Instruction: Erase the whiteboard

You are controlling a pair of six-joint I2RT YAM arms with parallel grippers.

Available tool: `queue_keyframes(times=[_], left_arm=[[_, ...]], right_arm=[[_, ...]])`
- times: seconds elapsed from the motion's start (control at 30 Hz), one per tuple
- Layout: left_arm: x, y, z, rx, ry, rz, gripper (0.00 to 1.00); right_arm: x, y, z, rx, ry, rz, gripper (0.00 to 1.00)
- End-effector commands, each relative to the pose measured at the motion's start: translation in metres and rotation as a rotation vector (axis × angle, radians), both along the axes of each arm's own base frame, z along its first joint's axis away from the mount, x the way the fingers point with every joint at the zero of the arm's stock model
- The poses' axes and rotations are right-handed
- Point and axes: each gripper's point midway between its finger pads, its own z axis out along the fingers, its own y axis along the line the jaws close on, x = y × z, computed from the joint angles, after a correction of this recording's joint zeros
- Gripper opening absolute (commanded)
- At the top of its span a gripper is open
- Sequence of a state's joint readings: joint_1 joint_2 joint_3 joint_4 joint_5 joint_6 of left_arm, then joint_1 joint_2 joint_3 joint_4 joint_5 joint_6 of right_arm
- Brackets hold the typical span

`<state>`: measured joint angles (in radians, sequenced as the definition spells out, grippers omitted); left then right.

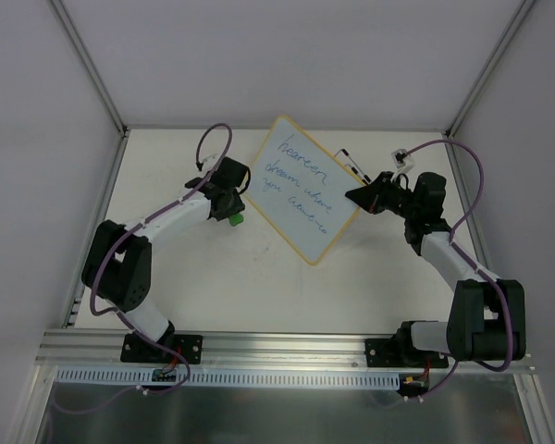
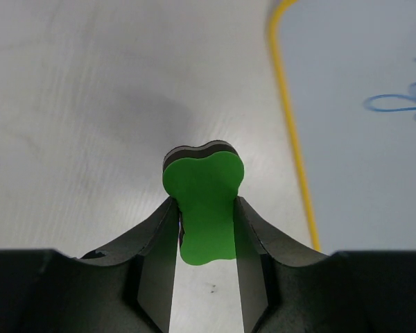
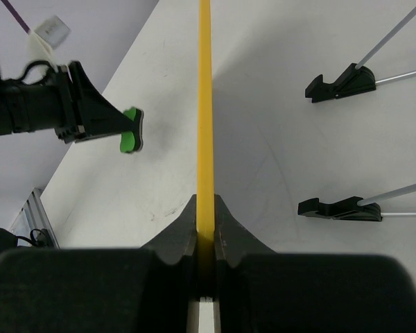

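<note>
Left wrist view | left tool (image 2: 205, 202) clenched on green eraser (image 2: 204, 173), just beside whiteboard (image 1: 301, 190) on counter (image 1: 259, 287) | right tool (image 3: 206, 201) clamps whiteboard's opposite edge | risk, I judge: wiping pressure may slip thin frame from this narrow hold

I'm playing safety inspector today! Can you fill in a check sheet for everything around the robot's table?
Surface: white table, a few faint specks, no spills seen.
Job's things: whiteboard turned cornerwise, blue handwriting not yet erased; green eraser beside its left edge, off the board.
Clutter: two black feet with thin silver rods, beside the board's frame.
Grippers: left gripper, jaws shut on the green eraser; right gripper, jaws shut on the whiteboard's yellow frame.
Cables: purple cables loop along both arms, none lying on the board.
Surroundings: white walls on three sides; metal rail at the near edge.
</note>
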<state>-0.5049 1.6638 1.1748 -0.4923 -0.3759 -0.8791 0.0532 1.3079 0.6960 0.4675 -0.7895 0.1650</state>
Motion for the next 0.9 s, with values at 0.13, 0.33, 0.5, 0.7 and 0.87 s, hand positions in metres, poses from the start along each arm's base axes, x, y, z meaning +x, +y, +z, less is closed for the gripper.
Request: queue_keyframes(times=[0.13, 0.33, 0.5, 0.7, 0.87], left_arm=[[0.074, -0.058, 0.11, 0.055, -0.537, -0.551, 0.0], [0.102, -0.107, 0.136, 0.148, -0.814, -0.925, 0.0], [0.128, -0.12, 0.141, 0.134, -0.87, -0.988, 0.0], [0.155, -0.13, 0.14, 0.114, -0.912, -1.025, 0.04], [0.166, -0.132, 0.131, 0.125, -0.913, -1.061, 0.02]], right_arm=[[-0.005, 0.008, 0.001, -0.042, -0.079, 0.056, 0.0], [-0.005, 0.012, 0.001, -0.04, -0.064, 0.081, 0.0], [-0.007, 0.019, 0.004, -0.044, -0.059, 0.109, 0.0], [-0.009, 0.023, 0.002, -0.055, -0.047, 0.125, 0.0], [-0.013, 0.027, 0.001, -0.071, -0.035, 0.143, 0.0]])
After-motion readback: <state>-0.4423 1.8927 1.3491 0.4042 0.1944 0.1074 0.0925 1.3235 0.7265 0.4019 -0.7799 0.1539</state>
